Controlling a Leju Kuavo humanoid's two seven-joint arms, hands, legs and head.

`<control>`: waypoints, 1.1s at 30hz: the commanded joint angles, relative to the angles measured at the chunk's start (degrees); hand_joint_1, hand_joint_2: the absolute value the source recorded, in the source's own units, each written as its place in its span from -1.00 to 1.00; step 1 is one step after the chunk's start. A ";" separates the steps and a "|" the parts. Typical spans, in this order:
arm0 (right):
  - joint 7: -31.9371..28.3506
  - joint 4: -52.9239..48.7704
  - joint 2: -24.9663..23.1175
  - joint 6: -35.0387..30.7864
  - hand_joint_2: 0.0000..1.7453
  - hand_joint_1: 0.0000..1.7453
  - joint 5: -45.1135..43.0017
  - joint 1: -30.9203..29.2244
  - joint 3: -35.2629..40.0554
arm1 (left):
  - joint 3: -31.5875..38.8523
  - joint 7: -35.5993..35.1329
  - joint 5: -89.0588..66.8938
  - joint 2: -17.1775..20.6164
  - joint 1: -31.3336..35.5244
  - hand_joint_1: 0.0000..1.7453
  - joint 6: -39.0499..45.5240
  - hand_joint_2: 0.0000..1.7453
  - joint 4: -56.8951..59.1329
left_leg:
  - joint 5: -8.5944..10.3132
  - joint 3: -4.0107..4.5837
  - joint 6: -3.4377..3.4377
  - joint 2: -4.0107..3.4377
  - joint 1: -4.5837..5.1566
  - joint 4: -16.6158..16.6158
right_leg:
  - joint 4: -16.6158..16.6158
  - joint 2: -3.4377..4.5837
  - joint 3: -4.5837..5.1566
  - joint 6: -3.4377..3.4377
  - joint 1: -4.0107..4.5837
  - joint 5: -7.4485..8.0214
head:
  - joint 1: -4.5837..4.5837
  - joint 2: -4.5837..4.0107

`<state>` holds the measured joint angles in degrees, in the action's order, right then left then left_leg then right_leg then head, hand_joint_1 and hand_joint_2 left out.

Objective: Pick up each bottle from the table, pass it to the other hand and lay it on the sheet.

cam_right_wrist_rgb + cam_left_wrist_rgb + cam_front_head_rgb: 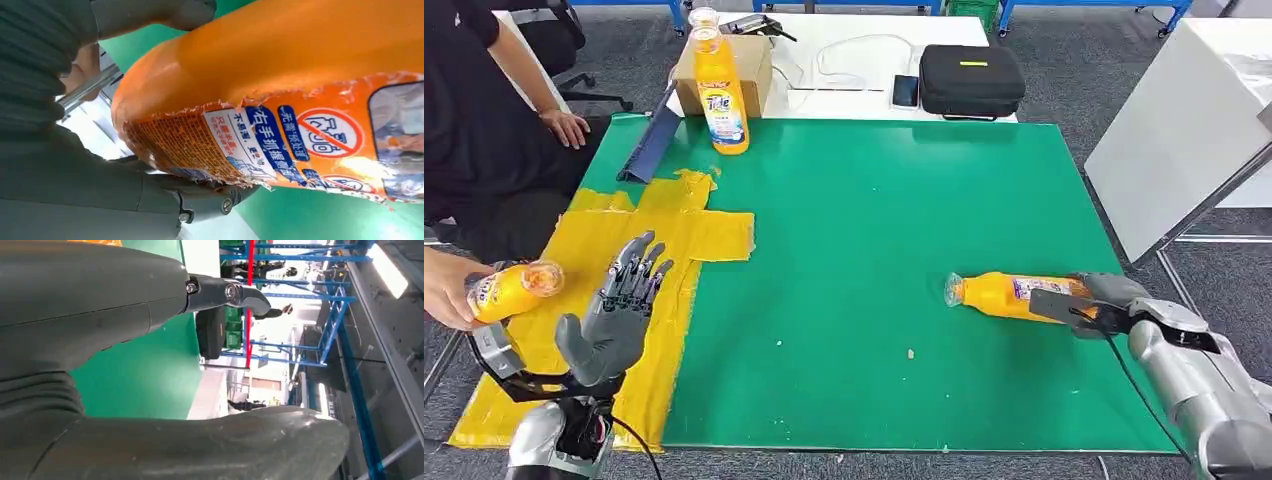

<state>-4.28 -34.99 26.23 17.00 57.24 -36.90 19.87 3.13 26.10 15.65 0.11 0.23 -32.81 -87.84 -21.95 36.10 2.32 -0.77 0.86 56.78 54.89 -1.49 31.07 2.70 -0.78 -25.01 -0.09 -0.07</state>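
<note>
In the head view, the green surface (864, 250) carries a yellow sheet (674, 240) on its left part. The right robot hand (1092, 303) lies low at the right side of the surface, and its fingers wrap the base end of an orange bottle (994, 295) that lies on its side on the green mat, with the clear cap end pointing to the left. The left robot hand (614, 315) is raised above the yellow sheet with fingers spread and straight, holding nothing. At the left edge, a person's hand (444, 290) holds a second orange bottle (514, 290) just beside the left robot hand. A third bottle, an orange Tide bottle (721, 95), stands upright at the far edge of the surface, in front of a cardboard box (724, 65). Behind it, on a white table (864, 40), is a black case (971, 80).

In the left wrist view, the left robot hand (100, 315) shows a grey cover and thumb, with no object between them (green surface (145, 375) behind).

In the right wrist view, the right robot hand (75, 165) presses around the orange bottle (280, 75), whose torn label with printed characters faces the camera.
</note>
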 commanded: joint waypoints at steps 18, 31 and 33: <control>-10.68 -9.70 12.82 16.14 1.00 1.00 -17.33 -1.27 34.14 | -4.15 1.61 2.31 1.20 8.57 -1.00 -0.19 -1.00 12.62 | 0.00 -0.31 -0.16 0.18 -0.06 -0.03 | -0.09 0.00 0.18 -0.11 0.04 0.00 | 0.00 0.00; -6.10 -5.14 7.85 8.49 1.00 -1.00 -18.46 -0.93 42.89 | -4.40 0.44 2.99 0.05 8.84 -1.00 0.94 -1.00 11.77 | 0.01 -0.46 -0.17 -0.06 -0.16 -0.06 | -0.17 0.24 -0.09 -0.06 0.14 0.13 | 0.02 0.02; -6.17 -5.38 8.02 8.58 1.00 -1.00 -18.12 -1.12 43.50 | -4.40 0.43 3.01 -0.01 8.95 -1.00 1.01 -1.00 11.96 | -0.02 -0.53 -0.22 -0.13 -0.20 -0.02 | -0.16 0.33 0.02 -0.09 0.18 0.13 | 0.04 0.00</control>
<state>-10.56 -44.57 38.10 25.64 38.29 -40.30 54.82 -0.13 27.06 18.58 0.39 6.61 -31.93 -79.49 -22.08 35.57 2.24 -1.13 0.80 56.78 54.84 -1.14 31.23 2.72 -0.73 -24.98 -0.04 -0.07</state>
